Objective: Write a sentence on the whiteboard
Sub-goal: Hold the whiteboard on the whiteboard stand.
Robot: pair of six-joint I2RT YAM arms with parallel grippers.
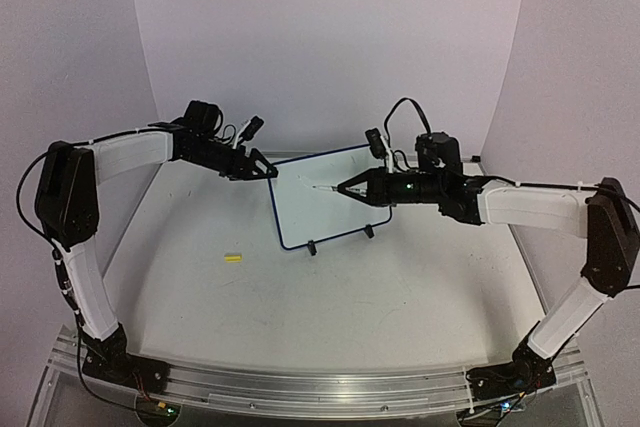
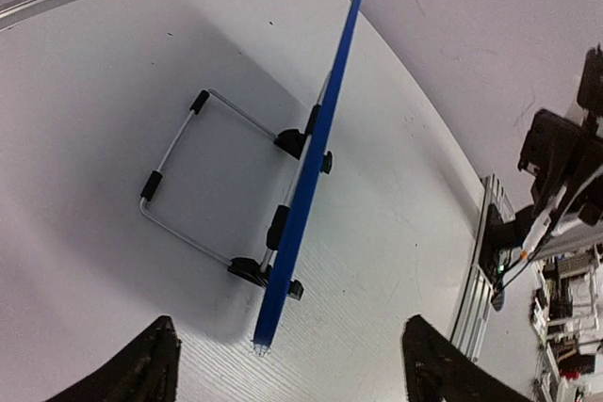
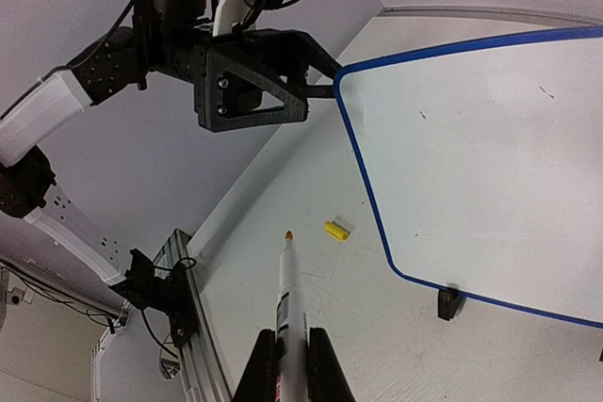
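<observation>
The whiteboard (image 1: 325, 209) stands tilted on its wire stand (image 2: 174, 152) at mid-table, with its blue rim (image 2: 311, 152) edge-on in the left wrist view. Its white face (image 3: 471, 157) bears only a couple of tiny specks; the sentence is not in view. My left gripper (image 1: 268, 169) is open at the board's upper left corner, fingers (image 2: 151, 364) wide on either side of the rim and apart from it. My right gripper (image 3: 292, 364) is shut on a white marker (image 3: 290, 298). Its uncapped orange tip (image 3: 288, 234) hangs just in front of the board.
A small yellow marker cap (image 1: 233, 258) lies on the table left of the board, also seen as the cap (image 3: 336, 230) in the right wrist view. Black clip feet (image 1: 312, 247) hold the board's lower edge. White walls enclose the back and sides.
</observation>
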